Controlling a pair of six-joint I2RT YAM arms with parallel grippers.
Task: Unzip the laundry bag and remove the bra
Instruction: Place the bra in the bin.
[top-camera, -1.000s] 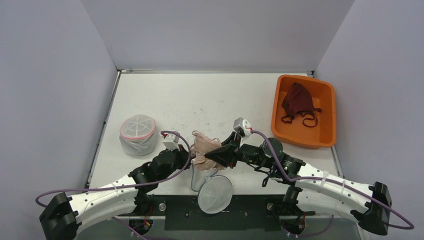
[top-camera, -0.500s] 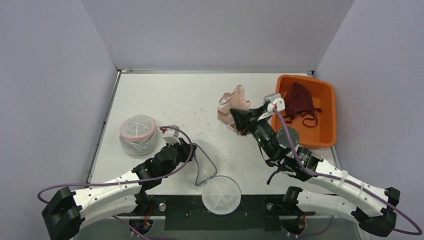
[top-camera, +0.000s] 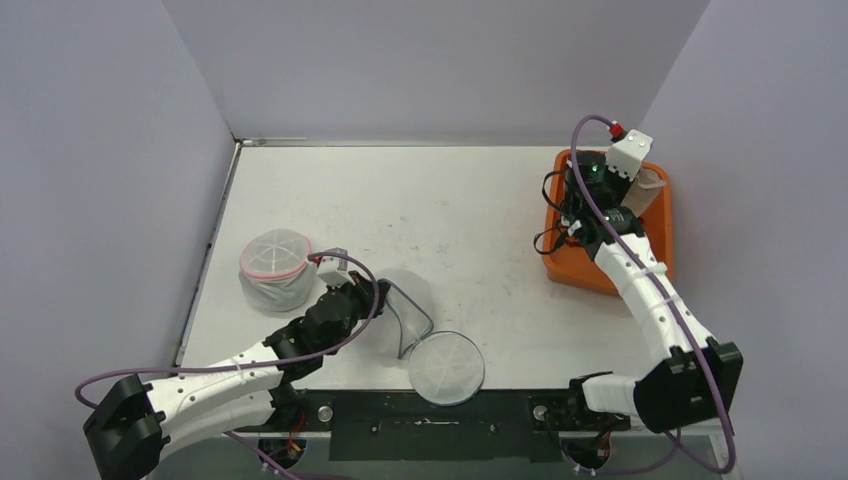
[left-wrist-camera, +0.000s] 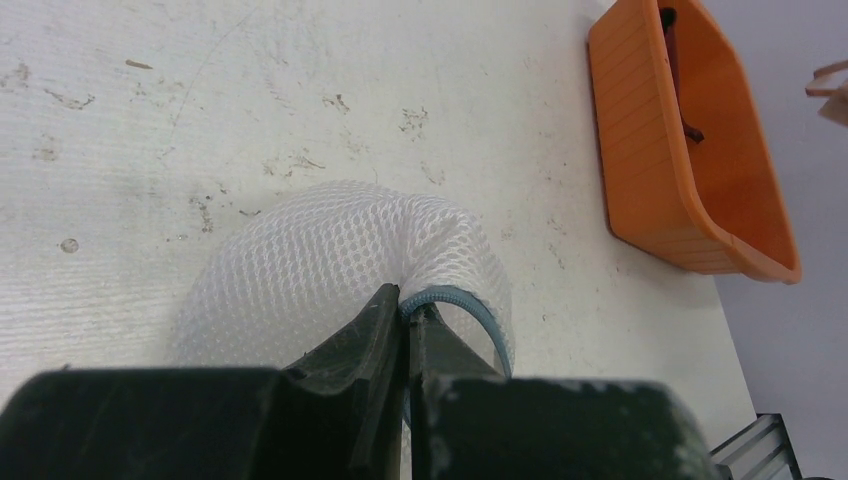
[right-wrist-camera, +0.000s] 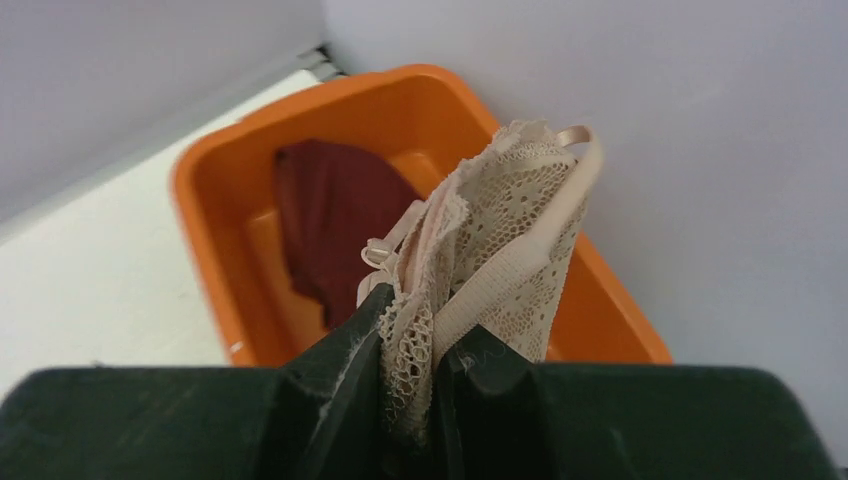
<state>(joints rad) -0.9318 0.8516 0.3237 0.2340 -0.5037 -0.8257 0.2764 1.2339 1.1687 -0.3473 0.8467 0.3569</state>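
Right wrist: right gripper (right-wrist-camera: 425, 325) clamps the lace bra (right-wrist-camera: 500, 230) over the far-right bin (right-wrist-camera: 205, 235); lower before releasing. Left gripper (left-wrist-camera: 408, 308) pinches the bag (left-wrist-camera: 300, 260).

- The left arm (top-camera: 200, 385) lies low across the lower left of the top view. It reaches from its base at the bottom edge up and right toward the centre.
- Its wrist is nearly level, and the left tool (left-wrist-camera: 405, 305) points toward the upper right of that view.
- The left tool's fingers are pressed together, pinching the blue-edged rim of the laundry bag (left-wrist-camera: 330, 250).
- The right arm (top-camera: 650, 295) folds at its elbow in the lower right, then stretches steeply up to the upper right of the top view.
- Its wrist is raised, with the camera block uppermost.
- The right tool (right-wrist-camera: 410, 330) has its fingers almost together, clamping the lace bra (right-wrist-camera: 500, 230) between them.
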